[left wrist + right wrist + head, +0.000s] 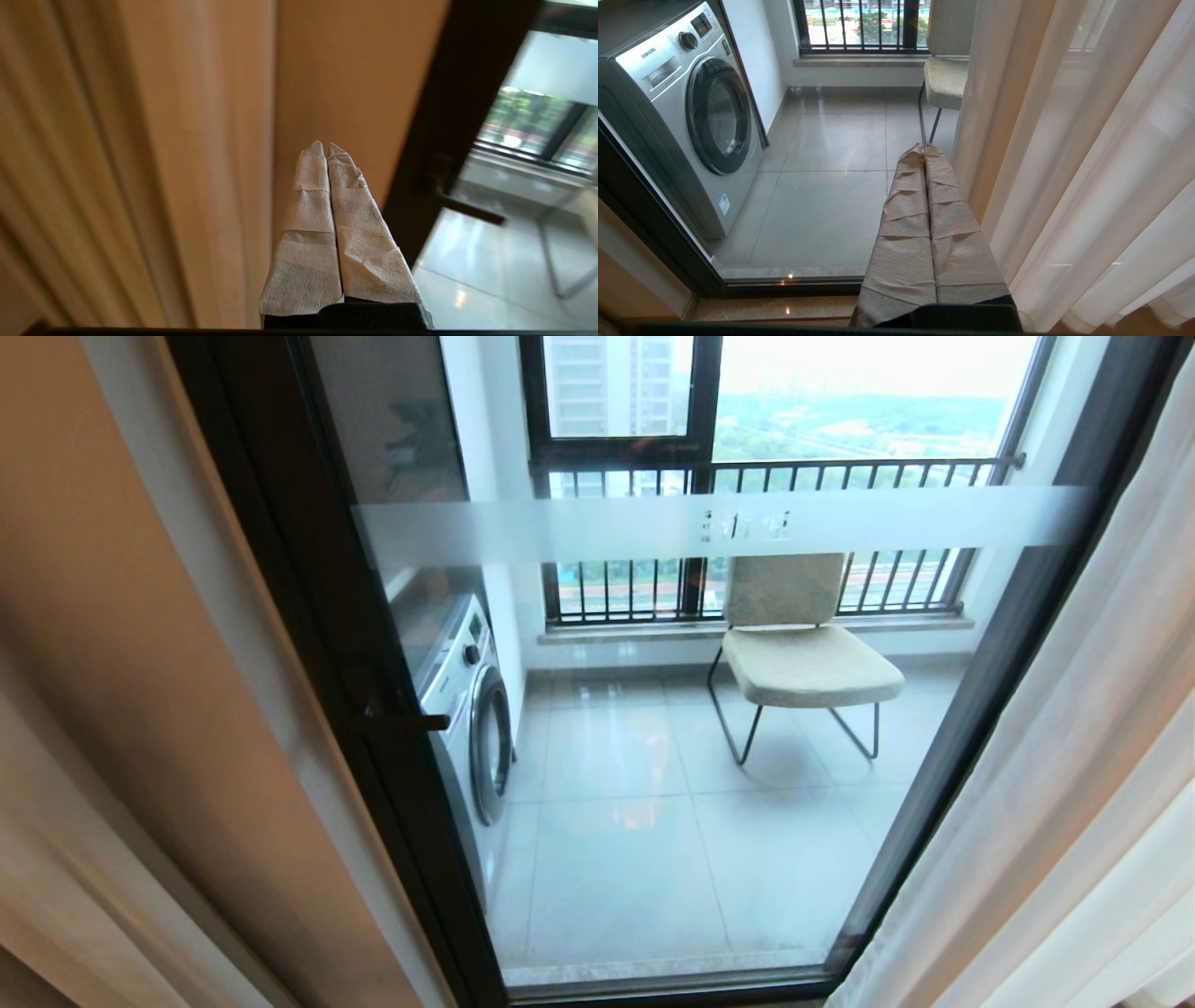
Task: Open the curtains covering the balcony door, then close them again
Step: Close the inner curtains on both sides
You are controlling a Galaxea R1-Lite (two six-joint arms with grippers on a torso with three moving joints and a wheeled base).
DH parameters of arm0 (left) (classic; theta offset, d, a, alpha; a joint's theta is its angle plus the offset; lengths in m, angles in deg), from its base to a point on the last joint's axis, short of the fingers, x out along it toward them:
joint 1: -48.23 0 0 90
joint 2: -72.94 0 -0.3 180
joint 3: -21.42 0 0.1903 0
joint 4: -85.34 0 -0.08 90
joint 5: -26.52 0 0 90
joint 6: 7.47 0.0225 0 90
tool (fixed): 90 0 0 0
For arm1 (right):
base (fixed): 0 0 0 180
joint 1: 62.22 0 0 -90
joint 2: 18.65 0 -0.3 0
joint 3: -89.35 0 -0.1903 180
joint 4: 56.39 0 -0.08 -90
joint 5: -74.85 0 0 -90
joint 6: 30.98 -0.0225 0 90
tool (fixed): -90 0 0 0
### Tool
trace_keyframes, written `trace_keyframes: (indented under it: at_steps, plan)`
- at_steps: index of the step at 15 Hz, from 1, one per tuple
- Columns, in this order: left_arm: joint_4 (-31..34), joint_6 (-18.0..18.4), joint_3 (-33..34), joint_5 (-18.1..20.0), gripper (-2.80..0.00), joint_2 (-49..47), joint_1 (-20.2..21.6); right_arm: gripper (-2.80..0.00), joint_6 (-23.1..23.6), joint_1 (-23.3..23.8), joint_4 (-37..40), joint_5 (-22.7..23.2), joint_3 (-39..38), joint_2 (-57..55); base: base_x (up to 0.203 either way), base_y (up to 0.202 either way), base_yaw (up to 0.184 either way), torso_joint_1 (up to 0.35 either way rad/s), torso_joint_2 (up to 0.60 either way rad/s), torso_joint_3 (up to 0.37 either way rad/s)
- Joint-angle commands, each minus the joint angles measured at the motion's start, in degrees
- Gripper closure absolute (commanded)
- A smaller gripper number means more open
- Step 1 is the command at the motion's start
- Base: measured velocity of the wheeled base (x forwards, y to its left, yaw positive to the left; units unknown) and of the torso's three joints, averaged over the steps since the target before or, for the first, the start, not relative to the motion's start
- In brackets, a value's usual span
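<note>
The balcony door (653,784) is seen uncovered across the middle — black frame, a frosted band (709,527) running level across the glass. The curtains are drawn to the sides: the opaque beige fabric (140,737) hangs at the left, the sheer white fabric (1074,784) at the right. Through the glass a washing machine (467,719) is seen at the left, a cushioned chair (803,653) further right, a railed window (766,476) behind. No gripper is seen in the head view — places there cannot be referred to one.
</note>
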Motion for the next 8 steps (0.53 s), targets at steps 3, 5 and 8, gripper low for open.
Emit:
trace_keyframes:
  at_steps: [3,5,8]
  plan:
    - [0.04,0.01,-9.63,-8.30,0.00,-13.98,2.67,0.00,0.05,-0.01,-0.02,0.02,0.00,0.00,0.000,0.000,0.000,0.000,0.00,0.000]
    - [0.03,0.05,-13.10,-8.39,0.00,-18.36,9.44,0.00,0.05,-0.01,-0.02,0.02,0.00,0.00,0.000,0.000,0.000,0.000,0.00,0.000]
    - [-3.15,0.39,-17.67,-7.58,-2.80,-25.66,15.99,0.00,0.05,-0.01,-0.02,0.02,0.00,0.00,0.000,0.000,0.000,0.000,0.00,0.000]
